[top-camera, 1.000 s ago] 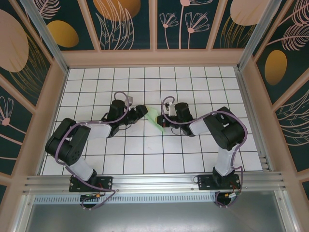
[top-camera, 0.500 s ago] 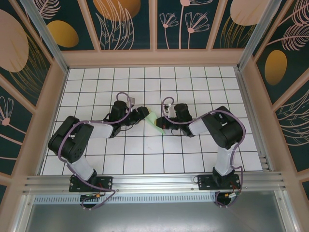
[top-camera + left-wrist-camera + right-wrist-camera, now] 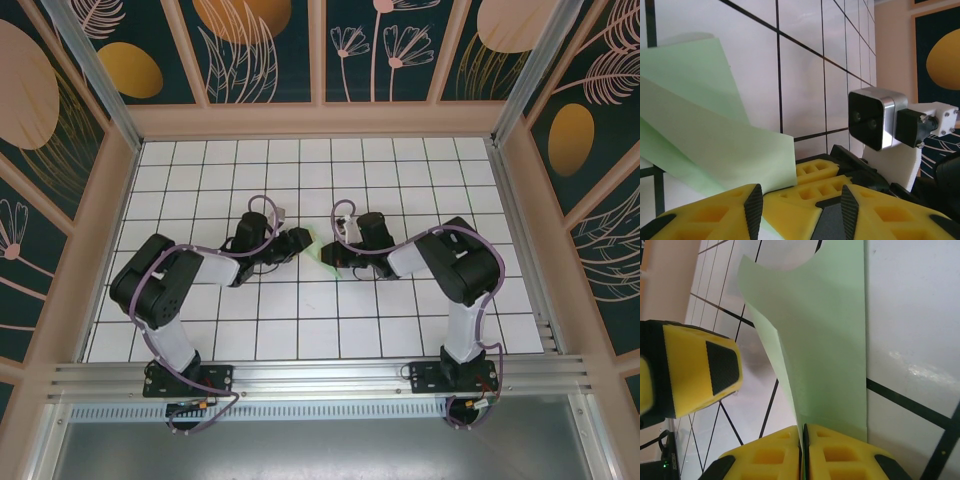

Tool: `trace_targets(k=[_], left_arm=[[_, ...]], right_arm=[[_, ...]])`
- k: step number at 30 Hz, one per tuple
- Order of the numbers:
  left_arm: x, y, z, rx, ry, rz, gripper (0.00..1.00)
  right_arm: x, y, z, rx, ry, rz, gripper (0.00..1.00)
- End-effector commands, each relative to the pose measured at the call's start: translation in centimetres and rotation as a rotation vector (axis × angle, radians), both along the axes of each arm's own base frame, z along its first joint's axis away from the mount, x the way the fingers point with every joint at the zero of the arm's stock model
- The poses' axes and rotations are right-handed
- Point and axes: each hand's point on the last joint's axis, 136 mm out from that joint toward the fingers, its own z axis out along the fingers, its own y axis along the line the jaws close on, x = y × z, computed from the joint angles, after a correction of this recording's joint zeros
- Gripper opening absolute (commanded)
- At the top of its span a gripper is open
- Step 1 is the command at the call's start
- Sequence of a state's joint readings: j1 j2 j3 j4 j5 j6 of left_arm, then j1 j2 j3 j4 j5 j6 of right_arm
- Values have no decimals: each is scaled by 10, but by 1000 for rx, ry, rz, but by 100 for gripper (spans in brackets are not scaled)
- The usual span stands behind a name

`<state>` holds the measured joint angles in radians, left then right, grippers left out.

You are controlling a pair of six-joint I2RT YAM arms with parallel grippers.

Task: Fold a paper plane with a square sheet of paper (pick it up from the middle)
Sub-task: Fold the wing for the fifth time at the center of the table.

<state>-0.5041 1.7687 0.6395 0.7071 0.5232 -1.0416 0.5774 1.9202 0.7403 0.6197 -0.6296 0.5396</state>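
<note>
**Item:** pale mint-green sheet of thin paper, partly folded, its flaps standing up.
**Location:** just above the middle of the white, black-lined tiled floor.
**Right gripper**: yellow pads pinched flat on one edge of the sheet.
**Left gripper**: jaws partway apart beside the sheet's other flap, clamping nothing that shows.
**Risk:** a single narrow pinch carries the sheet. If the left jaws close off the crease, the paper probably slips, skews or tears.
**Containers:** none listed; the sheet sits in nothing.

Paper mint-grn; fingers yellow; tiles white, blk-lined.
</note>
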Motion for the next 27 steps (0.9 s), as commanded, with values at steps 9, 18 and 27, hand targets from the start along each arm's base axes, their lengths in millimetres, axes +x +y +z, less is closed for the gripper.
trace_targets(k=[9,18,27], left_arm=[[9,-13,4,-19,-19,-28,39],[12,-10,-13,28,18,-10,28],[13,-5,-26,83,38,8,22]], right_arm=[[-5,7,-18,-83,7,43,12],[-4,9,-13,-77,15,48,13],[-3,10,-12,-73,29,47,13]])
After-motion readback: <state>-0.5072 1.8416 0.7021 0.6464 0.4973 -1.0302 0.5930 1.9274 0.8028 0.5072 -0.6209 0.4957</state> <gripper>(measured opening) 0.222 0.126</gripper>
